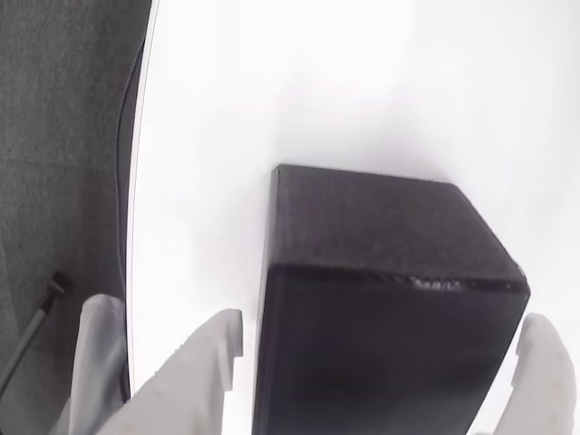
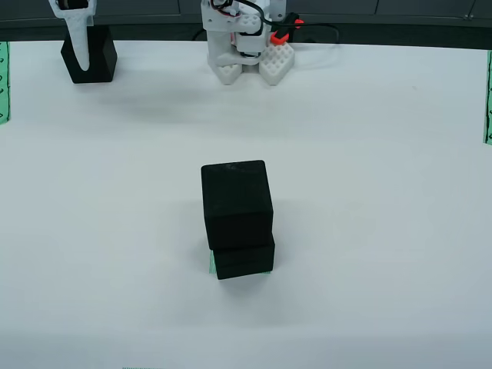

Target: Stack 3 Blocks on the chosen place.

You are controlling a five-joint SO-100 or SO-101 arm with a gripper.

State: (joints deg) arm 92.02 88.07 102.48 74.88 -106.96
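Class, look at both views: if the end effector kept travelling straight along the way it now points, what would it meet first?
Most likely the third block: the end effector already has its fingers on either side of it near the table's far left corner in the overhead view. Beneath lies the table. Contact is unclear.

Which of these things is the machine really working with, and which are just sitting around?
In the job:
- stack of two blocks mid-table
- third block, far left in the overhead view, between the end effector's fingers
- green patch peeking from under the stack

Just there:
- green strips at the table's edges
- arm's base
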